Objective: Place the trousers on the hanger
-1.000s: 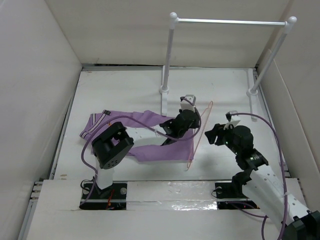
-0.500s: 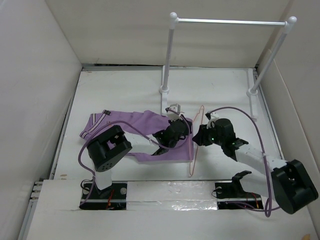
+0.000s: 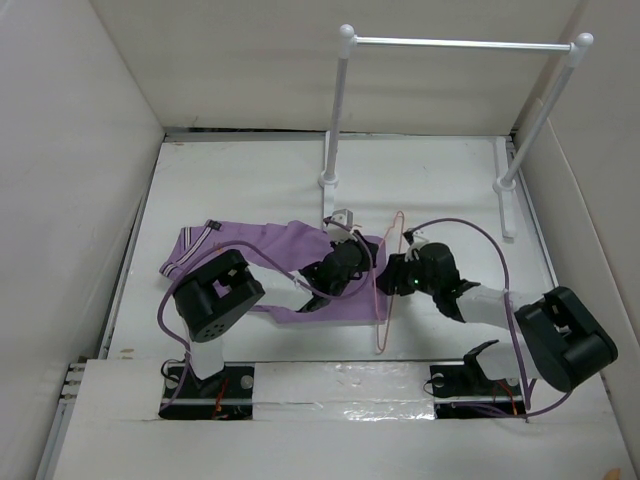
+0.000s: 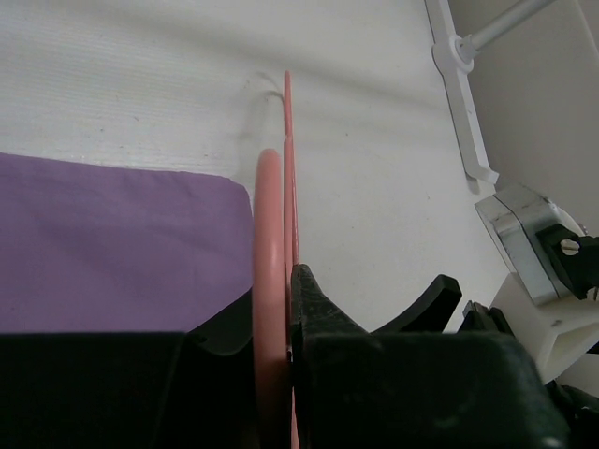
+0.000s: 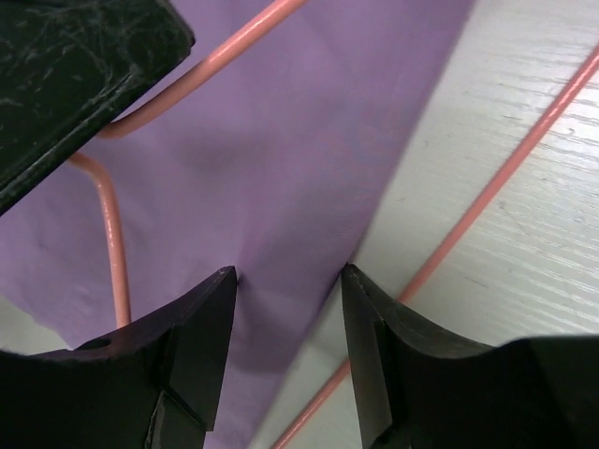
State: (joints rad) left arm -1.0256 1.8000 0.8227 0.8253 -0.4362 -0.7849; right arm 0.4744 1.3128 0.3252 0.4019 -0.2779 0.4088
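The trousers (image 3: pixel 270 250) lie flat on the table (image 3: pixel 430 180), waistband to the left and the leg end to the right, near the middle. The hanger (image 3: pixel 380 340) stands on edge at that right-hand end, and one of its wires already crosses over the purple cloth in the right wrist view. The step in hand looks to be feeding the leg end through the hanger's triangle. To do it well, the left gripper (image 3: pixel 350 262) should keep the frame steady and upright, while the right gripper (image 3: pixel 395 275) pinches only the cloth's border, clear of the wire, and draws it through without dragging the frame along. The left gripper's fingers are clamped on the hanger (image 4: pixel 286 168), the pink wire pressed between them. The right gripper (image 5: pixel 288 281) has its fingers (image 5: pixel 201 313) apart, holding nothing, poised above the edge of the trousers (image 5: pixel 281 140) with bare table just right of it. Whether the tips touch the fabric cannot be told.
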